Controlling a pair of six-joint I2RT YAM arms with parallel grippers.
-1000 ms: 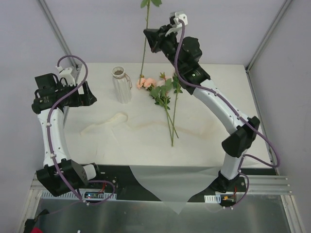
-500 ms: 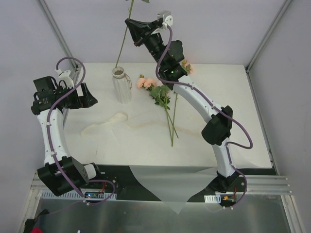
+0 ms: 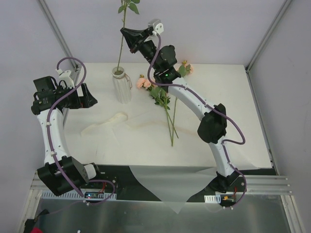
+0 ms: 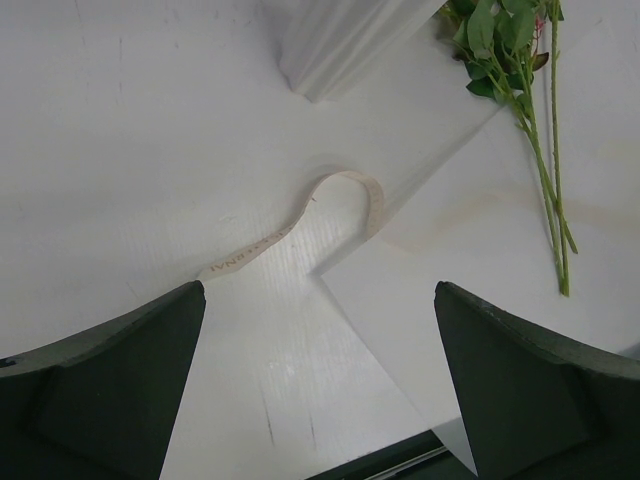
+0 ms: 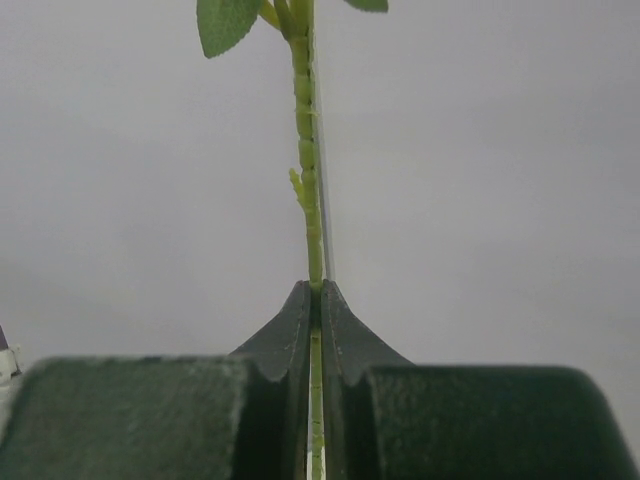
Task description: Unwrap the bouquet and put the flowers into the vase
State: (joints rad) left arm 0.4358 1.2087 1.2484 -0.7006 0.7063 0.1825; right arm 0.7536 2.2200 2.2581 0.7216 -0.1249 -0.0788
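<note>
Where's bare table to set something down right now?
The right side of the table, between the loose roses and the right edge, is bare. It is crowded from the vase and ribbon across to the roses, and the wrapping sheet covers the near middle.

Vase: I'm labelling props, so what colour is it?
White, with vertical ribs: the vase shows best in the top external view.

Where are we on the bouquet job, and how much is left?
Unwrapping looks done: the ribbon and wrapping sheet lie loose on the table. In hand: the right end effector is shut on one stem, held upright with its lower end at the vase mouth. Left: the other flowers lying beside the vase. The left end effector is open, holding nothing.
</note>
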